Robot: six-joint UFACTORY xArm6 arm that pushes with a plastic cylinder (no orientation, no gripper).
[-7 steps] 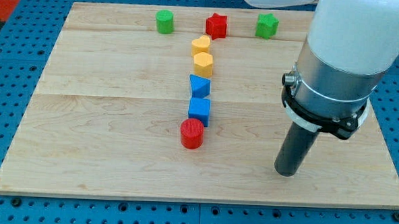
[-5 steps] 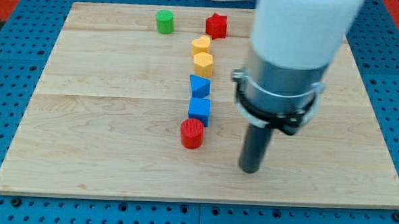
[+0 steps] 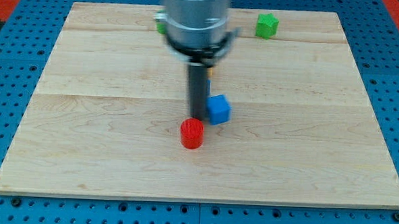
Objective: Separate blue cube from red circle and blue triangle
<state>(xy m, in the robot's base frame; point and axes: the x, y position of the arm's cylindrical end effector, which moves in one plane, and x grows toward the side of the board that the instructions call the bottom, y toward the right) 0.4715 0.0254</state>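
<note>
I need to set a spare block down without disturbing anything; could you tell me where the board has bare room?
The board is bare left of the red circle, and right of the blue cube below the green block. The strip under the circle is free too. The middle is crowded: my tip touches the cube's left side, just above the circle.

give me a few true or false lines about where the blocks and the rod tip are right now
1. The blue cube sits up and to the view's right of the red circle. True.
2. My tip is far from every block, near the view's bottom right corner. False: it is right beside the blue cube, on its left, just above the red circle.
3. A green block lies near the view's top, right of the arm. True.
4. The blue cube rests on top of the red circle. False: both lie on the wooden board, with a small gap between them.
</note>
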